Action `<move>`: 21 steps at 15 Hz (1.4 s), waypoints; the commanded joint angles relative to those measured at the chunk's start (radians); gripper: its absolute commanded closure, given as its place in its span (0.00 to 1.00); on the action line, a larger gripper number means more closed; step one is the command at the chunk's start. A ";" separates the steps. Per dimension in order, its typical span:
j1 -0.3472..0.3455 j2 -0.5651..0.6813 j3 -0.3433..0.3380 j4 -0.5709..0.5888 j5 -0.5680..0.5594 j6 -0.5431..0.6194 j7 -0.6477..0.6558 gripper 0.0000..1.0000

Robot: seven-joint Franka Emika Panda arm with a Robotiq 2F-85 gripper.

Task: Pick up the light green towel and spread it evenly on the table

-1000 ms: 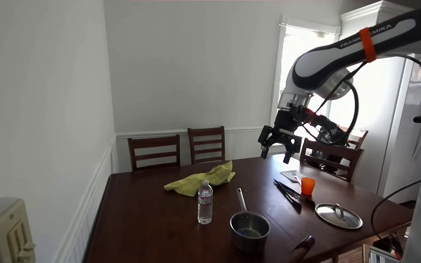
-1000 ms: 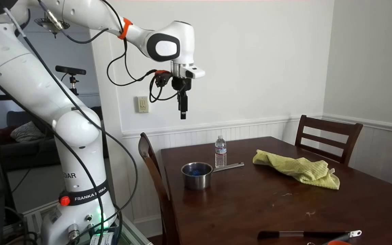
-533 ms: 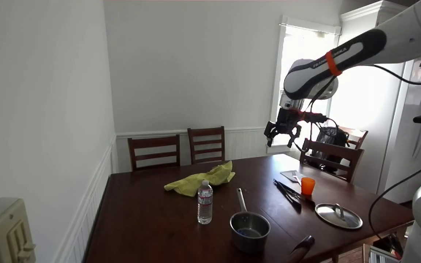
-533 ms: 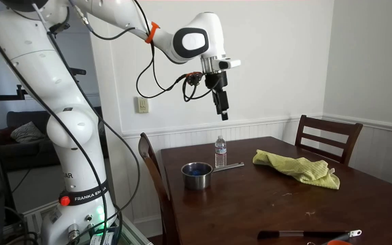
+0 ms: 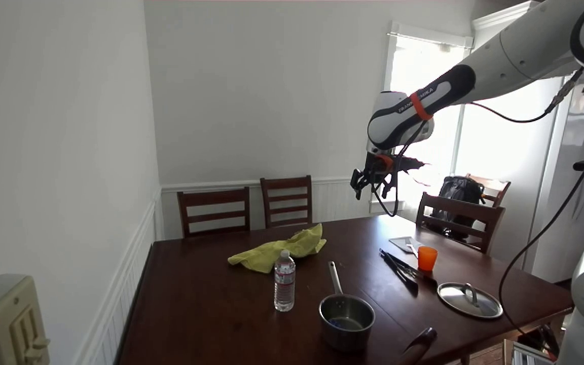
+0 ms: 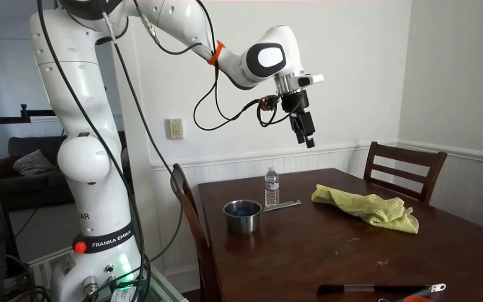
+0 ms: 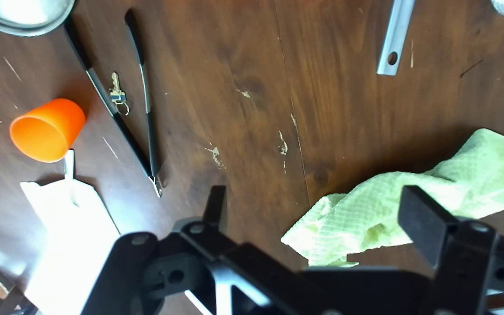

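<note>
Light green towel [image 7: 392, 205]: bunched on the table [image 6: 350, 260], long axis slanting lower left to upper right in the wrist view
Gripper [image 7: 316, 210]: spread wide above the table
Saucepan [image 6: 242, 225]: something blue [image 6: 240, 212] inside
Orange cup [image 5: 427, 260]: upright
Bottle [image 5: 284, 284]: upright

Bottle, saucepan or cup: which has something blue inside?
The saucepan: something blue shows in it in both exterior views. The bottle looks clear below its label; the cup shows only orange inside.

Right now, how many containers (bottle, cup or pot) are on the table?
3. In an exterior view, the plastic bottle and saucepan stand left of the green towel; in the wrist view, the orange cup is beside the tongs. Others may be out of frame.
</note>
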 commanded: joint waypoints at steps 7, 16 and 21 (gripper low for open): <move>0.029 0.180 -0.078 0.150 0.103 0.142 -0.140 0.00; -0.046 0.587 -0.013 0.613 0.342 -0.021 -0.626 0.00; -0.044 0.636 -0.024 0.658 0.307 0.016 -0.553 0.00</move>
